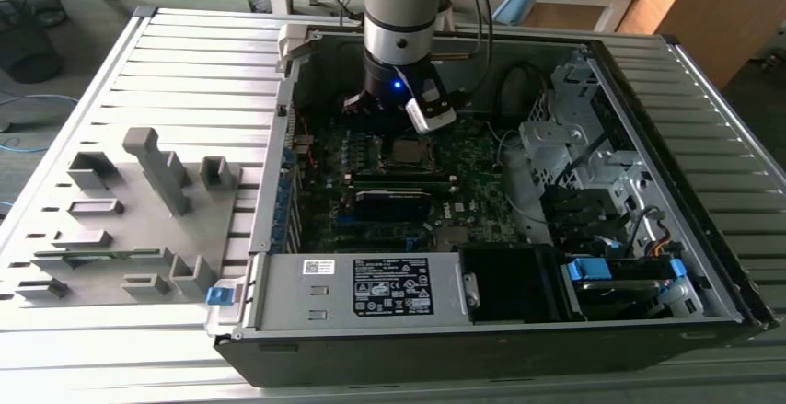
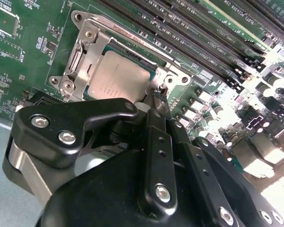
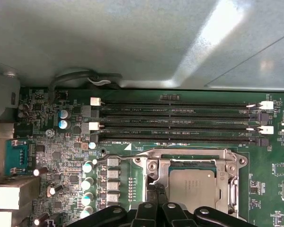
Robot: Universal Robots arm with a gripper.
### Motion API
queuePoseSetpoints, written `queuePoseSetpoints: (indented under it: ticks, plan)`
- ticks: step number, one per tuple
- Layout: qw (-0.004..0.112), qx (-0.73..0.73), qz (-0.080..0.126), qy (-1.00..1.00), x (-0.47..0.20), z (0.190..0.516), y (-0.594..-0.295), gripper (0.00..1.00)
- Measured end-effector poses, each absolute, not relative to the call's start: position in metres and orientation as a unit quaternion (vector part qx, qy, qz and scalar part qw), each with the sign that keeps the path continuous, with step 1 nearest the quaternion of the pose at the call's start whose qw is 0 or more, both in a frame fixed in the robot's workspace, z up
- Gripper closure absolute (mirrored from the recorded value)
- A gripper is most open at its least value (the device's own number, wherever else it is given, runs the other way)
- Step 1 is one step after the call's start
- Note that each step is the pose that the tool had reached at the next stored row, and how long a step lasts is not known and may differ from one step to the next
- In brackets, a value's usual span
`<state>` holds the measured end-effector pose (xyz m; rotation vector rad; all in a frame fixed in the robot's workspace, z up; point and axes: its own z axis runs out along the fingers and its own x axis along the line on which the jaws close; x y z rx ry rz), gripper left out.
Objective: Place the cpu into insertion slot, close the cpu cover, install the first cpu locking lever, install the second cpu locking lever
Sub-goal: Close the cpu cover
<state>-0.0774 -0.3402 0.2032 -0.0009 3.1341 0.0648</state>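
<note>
Holds the gripper (image 2: 154, 94) clenched at the cpu cover (image 2: 83, 52) edge, just beside the cpu (image 2: 116, 78); may slip and scrape the motherboard (image 2: 38, 47) around the cpu.

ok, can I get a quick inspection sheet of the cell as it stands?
Surface: slatted metal table carrying an open PC case.
Job's things: cpu seated in the socket. The cpu cover lies down around it. Lever state unclear.
Clutter: grey fixture beside the case, on the exterior view's left.
Grippers: gripper shut, tips at the socket's edge next to the cpu.
Cables: black cables inside the case, on the exterior view's right.
Surroundings: wire bin and wooden furniture beyond the table.
</note>
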Motion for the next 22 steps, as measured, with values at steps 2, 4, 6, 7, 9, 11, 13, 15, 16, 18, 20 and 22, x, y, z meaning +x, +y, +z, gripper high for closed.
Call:
queuePoseSetpoints:
  ticks: [2, 4, 6, 7, 9, 11, 13, 15, 16, 18, 20, 22]
  plan:
    - [0.003, 0.000, 0.021, 1.000, -0.0774, 0.2031, -0.3402, 0.89]
    - [0.004, 0.000, 0.021, 1.000, -0.0769, 0.2030, -0.3402, 0.89]
    - [0.004, 0.000, 0.021, 1.000, -0.0768, 0.2030, -0.3402, 0.89]
    - [0.004, 0.000, 0.021, 1.000, -0.0768, 0.2030, -0.3402, 0.89]
    - [0.004, 0.000, 0.021, 1.000, -0.0767, 0.2030, -0.3402, 0.89]
    - [0.004, 0.000, 0.021, 1.000, -0.0767, 0.2030, -0.3402, 0.89]
    - [0.004, 0.000, 0.021, 1.000, -0.0766, 0.2017, -0.3401, 0.89]
    - [0.004, 0.000, 0.021, 1.000, -0.0767, 0.2000, -0.3402, 0.89]
    - [0.003, 0.000, 0.021, 1.000, -0.0767, 0.1995, -0.3402, 0.89]
    - [0.003, 0.000, 0.021, 1.000, -0.0767, 0.1994, -0.3403, 0.89]
    - [0.003, 0.000, 0.021, 1.000, -0.0767, 0.1992, -0.3402, 0.89]
    - [0.004, 0.000, 0.021, 1.000, -0.0767, 0.1991, -0.3402, 0.89]
